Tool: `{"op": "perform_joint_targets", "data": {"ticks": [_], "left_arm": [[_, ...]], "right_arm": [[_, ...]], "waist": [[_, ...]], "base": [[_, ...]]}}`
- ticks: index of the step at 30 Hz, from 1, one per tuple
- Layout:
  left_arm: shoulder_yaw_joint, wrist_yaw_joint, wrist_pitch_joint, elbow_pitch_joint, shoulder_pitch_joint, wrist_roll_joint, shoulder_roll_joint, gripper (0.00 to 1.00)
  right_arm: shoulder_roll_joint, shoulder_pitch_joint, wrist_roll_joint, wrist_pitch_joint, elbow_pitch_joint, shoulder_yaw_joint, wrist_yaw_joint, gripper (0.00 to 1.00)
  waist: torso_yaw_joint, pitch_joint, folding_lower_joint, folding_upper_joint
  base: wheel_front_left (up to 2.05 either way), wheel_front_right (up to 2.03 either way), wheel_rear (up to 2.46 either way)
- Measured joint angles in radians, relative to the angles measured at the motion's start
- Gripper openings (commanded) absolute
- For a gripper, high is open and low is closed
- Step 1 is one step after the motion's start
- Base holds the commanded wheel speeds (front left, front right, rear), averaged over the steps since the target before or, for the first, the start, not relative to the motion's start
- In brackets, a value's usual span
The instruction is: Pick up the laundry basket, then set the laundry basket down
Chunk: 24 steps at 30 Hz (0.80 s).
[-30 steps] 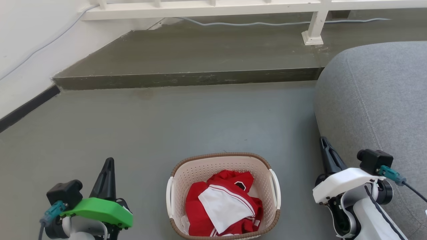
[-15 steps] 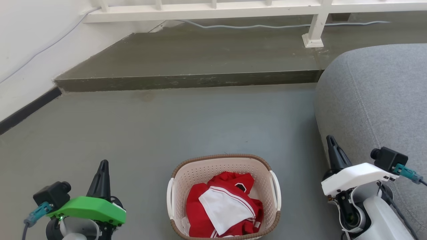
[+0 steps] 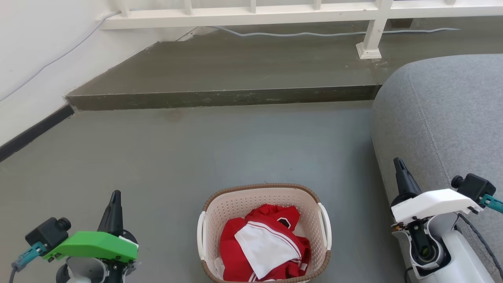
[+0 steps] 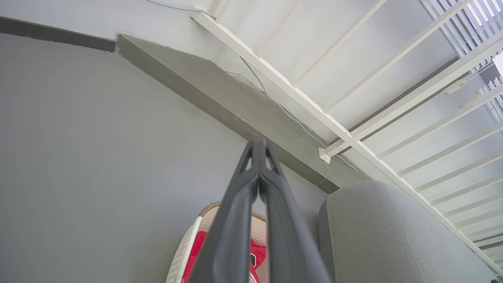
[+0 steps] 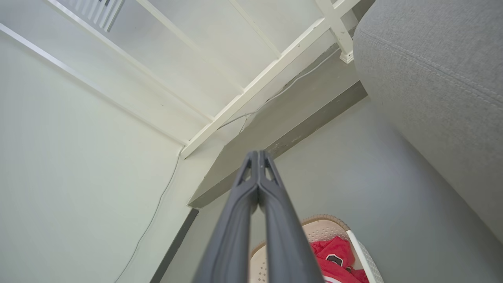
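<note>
The laundry basket (image 3: 264, 196) stands on the grey floor at the bottom middle of the head view, cream with a brown rim and white side handles, holding red and white clothes (image 3: 263, 243). My left gripper (image 3: 115, 195) is well to its left, shut and empty, apart from the basket. My right gripper (image 3: 399, 162) is to its right beside the sofa, also shut and empty. In the left wrist view the shut left gripper (image 4: 258, 142) rises over the basket (image 4: 184, 251). In the right wrist view the right gripper (image 5: 258, 153) is shut above the basket (image 5: 330, 226).
A grey sofa (image 3: 448, 114) fills the right side, close to my right arm. A raised dark step (image 3: 220, 96) crosses the floor ahead, with a white railing (image 3: 251, 13) and a cable behind it. A white wall (image 3: 35, 51) runs along the left.
Both grippers have moved outward, away from the basket, the left one to the left, the right one to the right. The head view has shifted slightly. The basket stays put.
</note>
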Motion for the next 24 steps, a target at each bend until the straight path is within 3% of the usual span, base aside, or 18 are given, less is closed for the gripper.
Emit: {"op": "perform_joint_targets", "data": {"ticks": [24], "left_arm": [[0.052, -0.008, 0.087, -0.001, -0.001, -0.299, -0.001, 0.0]], "right_arm": [[0.022, 0.006, 0.3, 0.089, -0.016, -0.104, 0.04, 0.0]], "waist": [[0.003, -0.016, 0.0, 0.0]], "base": [[0.0, 0.0, 0.0]]}}
